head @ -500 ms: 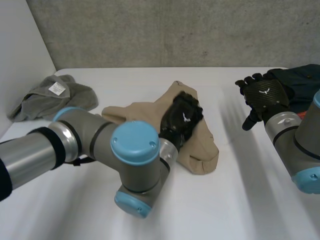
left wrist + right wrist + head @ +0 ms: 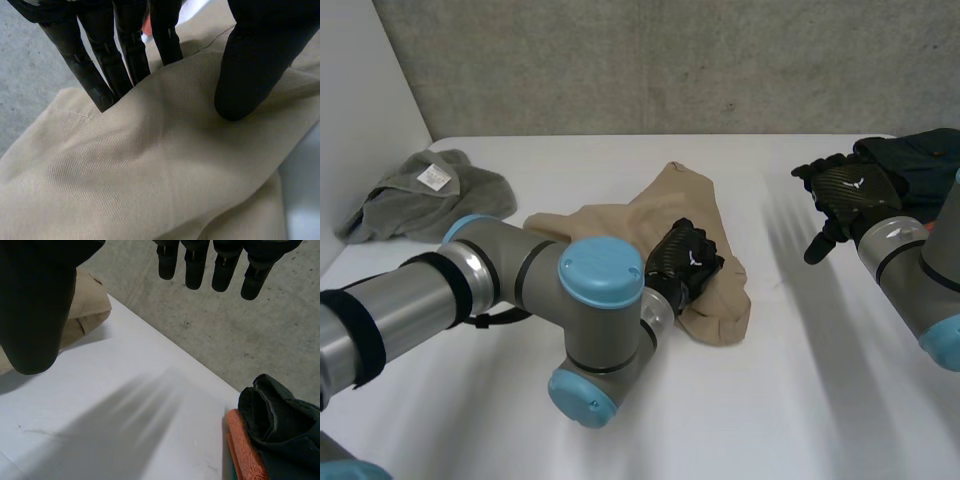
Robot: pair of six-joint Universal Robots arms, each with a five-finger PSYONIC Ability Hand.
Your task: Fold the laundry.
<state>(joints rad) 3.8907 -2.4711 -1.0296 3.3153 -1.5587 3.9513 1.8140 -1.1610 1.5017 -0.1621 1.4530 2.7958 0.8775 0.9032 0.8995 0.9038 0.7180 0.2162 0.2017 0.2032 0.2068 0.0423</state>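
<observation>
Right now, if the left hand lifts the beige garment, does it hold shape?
Likely floppy: the beige garment lies in soft folds and bunches into a ridge between the fingers and thumb of the left hand. Probably light; the unpinched part would hang and drag. Its woven surface looks grippy, not slippery.

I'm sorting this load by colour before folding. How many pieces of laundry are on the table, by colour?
tan garment: 1
grey garment: 1
dark garment: 1
orange cloth, under the dark garment: 1
teal cloth, under the orange cloth: 1
Total: 5
</observation>
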